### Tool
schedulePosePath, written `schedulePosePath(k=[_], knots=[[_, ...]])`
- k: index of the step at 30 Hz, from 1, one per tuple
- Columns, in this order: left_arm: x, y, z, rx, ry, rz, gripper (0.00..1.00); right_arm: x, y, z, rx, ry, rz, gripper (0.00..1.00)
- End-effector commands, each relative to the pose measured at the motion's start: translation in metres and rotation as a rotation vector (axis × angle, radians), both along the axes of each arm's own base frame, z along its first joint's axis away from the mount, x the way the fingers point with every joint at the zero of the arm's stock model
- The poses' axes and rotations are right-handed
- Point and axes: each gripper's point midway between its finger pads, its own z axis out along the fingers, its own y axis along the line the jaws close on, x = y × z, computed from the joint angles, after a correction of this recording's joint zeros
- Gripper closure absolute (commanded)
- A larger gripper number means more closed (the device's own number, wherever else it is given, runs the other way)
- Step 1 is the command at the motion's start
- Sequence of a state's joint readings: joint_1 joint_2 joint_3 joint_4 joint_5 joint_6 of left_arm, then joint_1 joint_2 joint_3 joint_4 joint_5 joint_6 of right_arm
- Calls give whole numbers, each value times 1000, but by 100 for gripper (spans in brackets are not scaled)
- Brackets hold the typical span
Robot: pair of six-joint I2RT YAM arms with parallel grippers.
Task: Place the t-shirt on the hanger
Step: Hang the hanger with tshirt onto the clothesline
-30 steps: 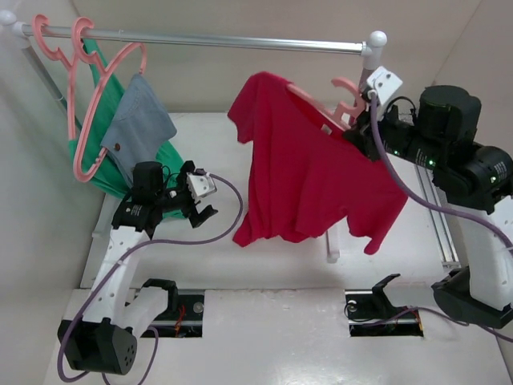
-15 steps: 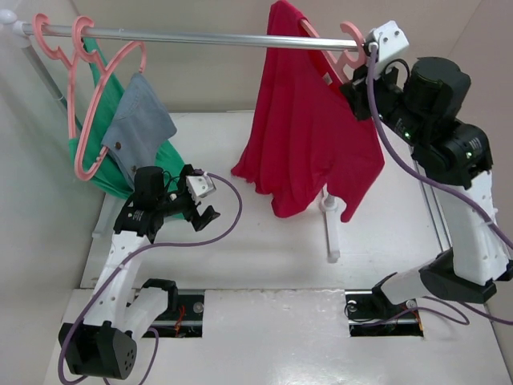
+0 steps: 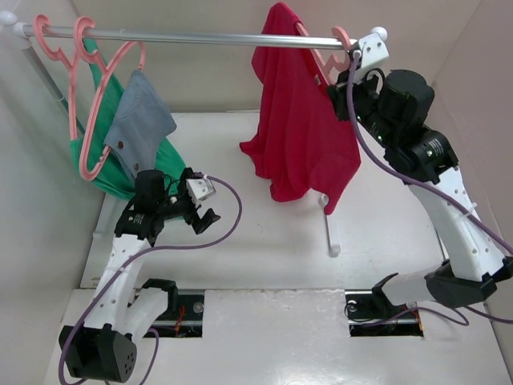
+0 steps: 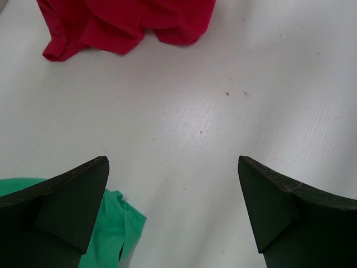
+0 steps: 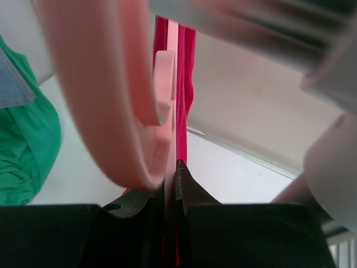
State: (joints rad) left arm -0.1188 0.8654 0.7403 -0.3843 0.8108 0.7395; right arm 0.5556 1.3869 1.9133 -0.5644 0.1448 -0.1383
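The crimson t-shirt (image 3: 300, 120) hangs on the salmon-pink hanger (image 3: 322, 50), whose hook sits at the metal rail (image 3: 200, 38) near its right end. My right gripper (image 3: 341, 76) is shut on the hanger just below the hook; in the right wrist view the hanger (image 5: 134, 95) fills the frame and the jaws pinch its thin stem, with the t-shirt (image 5: 184, 67) behind. My left gripper (image 3: 202, 210) is open and empty low over the table; its wrist view shows the t-shirt's hem (image 4: 122, 25) ahead.
Two more pink hangers (image 3: 88, 88) hang at the rail's left end, carrying a green garment (image 3: 152, 164) and a grey-blue denim cloth (image 3: 140, 124). The green garment (image 4: 109, 234) lies by my left finger. The rail's white stand (image 3: 329, 228) rises behind the t-shirt.
My right arm has lifted the hanger with the t-shirt up and left to the rail, then settled its hook there. The left arm has barely moved.
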Motion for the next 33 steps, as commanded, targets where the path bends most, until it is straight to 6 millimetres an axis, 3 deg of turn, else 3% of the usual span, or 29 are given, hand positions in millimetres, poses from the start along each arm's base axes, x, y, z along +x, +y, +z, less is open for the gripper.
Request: schedulePosePath(k=[1, 2, 3, 4, 6, 8, 14, 19, 21, 22, 24, 25, 26, 27, 29, 33], knots=[[-4, -4, 1, -19, -11, -14, 0, -10, -2, 4, 38, -26, 26, 87], [-4, -4, 1, -19, -11, -14, 0, -16, -2, 2, 41, -31, 40, 67], [-4, -4, 3, -20, -20, -14, 0, -20, -2, 2, 27, -47, 60, 39], [-5, -4, 0, -19, -11, -14, 0, -29, 6, 0, 12, -53, 115, 1], [-7, -4, -2, -29, -2, -6, 0, -48, 2, 9, -9, -97, 144, 0], [-9, -4, -9, -35, 13, 0, 0, -59, -10, 11, -21, -108, 112, 0], [-11, 1, -27, -59, 24, 79, 0, -120, -53, 31, -26, -211, 105, 0], [-4, 10, -26, -68, -42, 161, 0, -159, -73, 26, -22, -239, 136, 0], [-4, 11, -29, -83, -42, 182, 0, -171, -80, 12, -14, -226, 138, 0], [-2, 10, -22, -107, -54, 192, 0, -167, -95, 5, 8, -204, 53, 0], [-3, 10, -22, -116, -56, 196, 0, -163, -117, -36, 82, -66, -94, 0], [-2, 9, -24, -126, -50, 202, 0, -158, -147, -55, 113, -12, -277, 0], [-1, 8, -21, -143, -48, 209, 0, -159, -158, -75, 133, 41, -358, 0], [-1, 8, -19, -154, -46, 214, 0, -164, -169, -112, 167, 136, -441, 0], [0, 7, -19, -173, -39, 223, 0, -170, -189, -139, 204, 175, -569, 0], [4, 7, -18, -223, -55, 261, 0, -177, -194, -184, 254, 214, -608, 0]])
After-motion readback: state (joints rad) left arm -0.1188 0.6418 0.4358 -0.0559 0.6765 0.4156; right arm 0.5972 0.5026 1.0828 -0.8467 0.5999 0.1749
